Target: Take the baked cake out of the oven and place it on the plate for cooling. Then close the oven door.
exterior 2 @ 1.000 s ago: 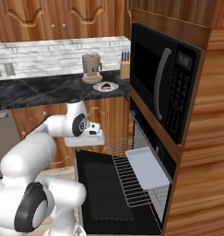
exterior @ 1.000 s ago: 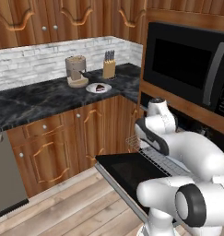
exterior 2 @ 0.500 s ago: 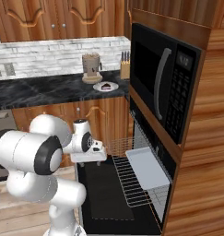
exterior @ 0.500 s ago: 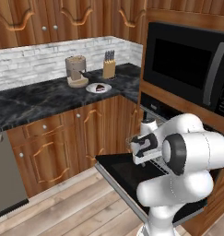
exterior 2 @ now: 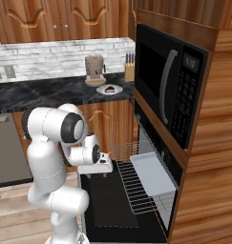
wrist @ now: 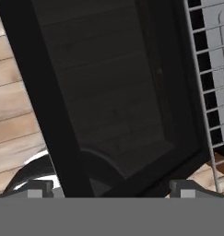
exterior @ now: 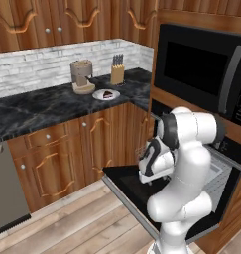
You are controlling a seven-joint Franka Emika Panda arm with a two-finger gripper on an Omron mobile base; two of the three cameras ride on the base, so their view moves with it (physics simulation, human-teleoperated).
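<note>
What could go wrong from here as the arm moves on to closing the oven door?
1. The wire rack and grey tray stick out over the open oven door; lifting the door could jam against them.
2. The gripper hangs just above the door glass with open jaws, away from the handle; pushing from there may slip.
3. The cake already sits on the plate near the counter edge; a wide swing could knock it.
</note>
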